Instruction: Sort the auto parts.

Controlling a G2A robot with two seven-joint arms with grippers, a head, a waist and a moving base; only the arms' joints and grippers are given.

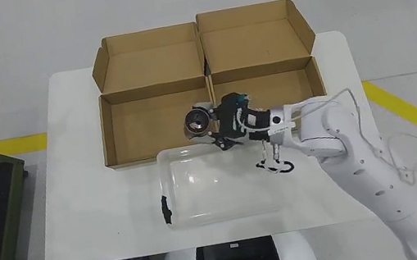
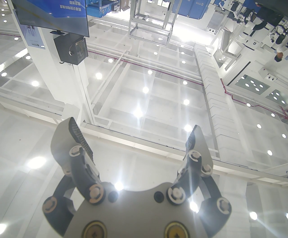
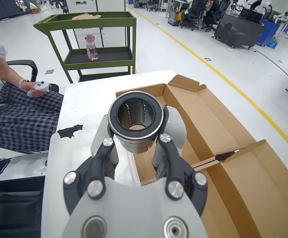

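One steel linear bearing (image 3: 135, 144), black-rimmed, ball rows inside, clamped in right claw (image 3: 137, 126); left claw (image 2: 132, 126) spread wide.

Your right arm (image 1: 353, 147) is stretched forward and inward across your front, elbow bent, wrist about level. Your right gripper (image 3: 137, 135) is clamped on a cylindrical bearing (image 3: 136, 112), one finger on each side, the bore facing the wrist camera. Your left gripper (image 2: 132, 126) points up at the ceiling, jaws spread wide apart.
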